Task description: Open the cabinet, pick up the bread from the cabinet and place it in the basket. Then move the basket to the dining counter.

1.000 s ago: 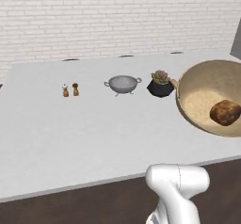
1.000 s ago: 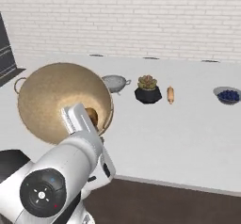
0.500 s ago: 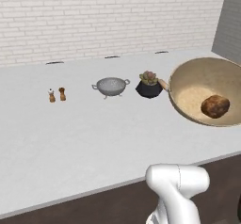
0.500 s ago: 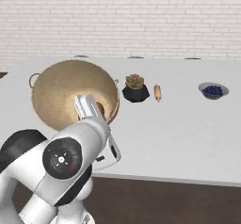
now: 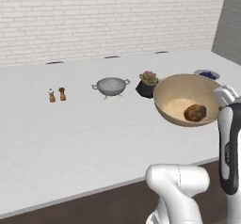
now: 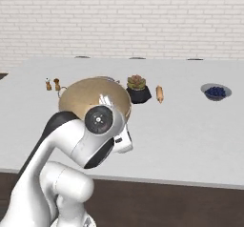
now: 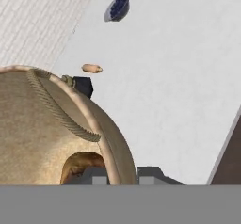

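Bread [image 5: 195, 112] already in basket [image 5: 181, 96]; gripper [image 7: 123, 175] fingers clamped on basket rim, one either side. Left: set basket on dining counter [image 5: 84, 129] below fingers.

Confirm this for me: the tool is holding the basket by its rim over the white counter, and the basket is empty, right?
Not quite: the basket is not empty. The left base view shows the bread lying inside it. The rest holds: the tool grips the rim over the white counter.
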Available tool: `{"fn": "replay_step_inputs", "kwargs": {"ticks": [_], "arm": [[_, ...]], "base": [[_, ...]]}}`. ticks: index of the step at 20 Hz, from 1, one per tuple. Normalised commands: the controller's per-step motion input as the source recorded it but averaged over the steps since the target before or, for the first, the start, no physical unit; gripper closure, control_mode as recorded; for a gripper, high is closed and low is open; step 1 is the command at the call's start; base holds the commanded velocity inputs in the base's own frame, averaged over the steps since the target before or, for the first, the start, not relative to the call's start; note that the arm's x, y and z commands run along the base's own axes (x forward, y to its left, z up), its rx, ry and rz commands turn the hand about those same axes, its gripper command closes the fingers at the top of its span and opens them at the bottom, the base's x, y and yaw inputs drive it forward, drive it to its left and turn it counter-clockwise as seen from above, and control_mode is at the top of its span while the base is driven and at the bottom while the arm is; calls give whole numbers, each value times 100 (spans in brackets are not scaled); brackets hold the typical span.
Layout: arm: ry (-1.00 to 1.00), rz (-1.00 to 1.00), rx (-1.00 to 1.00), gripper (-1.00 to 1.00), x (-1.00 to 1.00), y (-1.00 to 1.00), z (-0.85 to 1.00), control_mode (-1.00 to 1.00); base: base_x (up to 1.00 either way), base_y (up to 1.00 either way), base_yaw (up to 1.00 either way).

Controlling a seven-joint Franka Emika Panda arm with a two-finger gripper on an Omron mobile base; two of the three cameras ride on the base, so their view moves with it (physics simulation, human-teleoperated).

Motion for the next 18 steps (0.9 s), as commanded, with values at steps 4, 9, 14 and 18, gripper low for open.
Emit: {"fn": "replay_step_inputs", "kwargs": {"ticks": [4,9,14,18], "arm": [[16,0,0,100,99,-3,-65,-100],[3,1,0,100,70,-3,-49,-100],[1,0,0,100,53,0,-47,-100],[5,0,0,100,41,0,-50,-100]], "base": [[0,0,0],[0,0,0],[0,0,0],[0,0,0]]}}
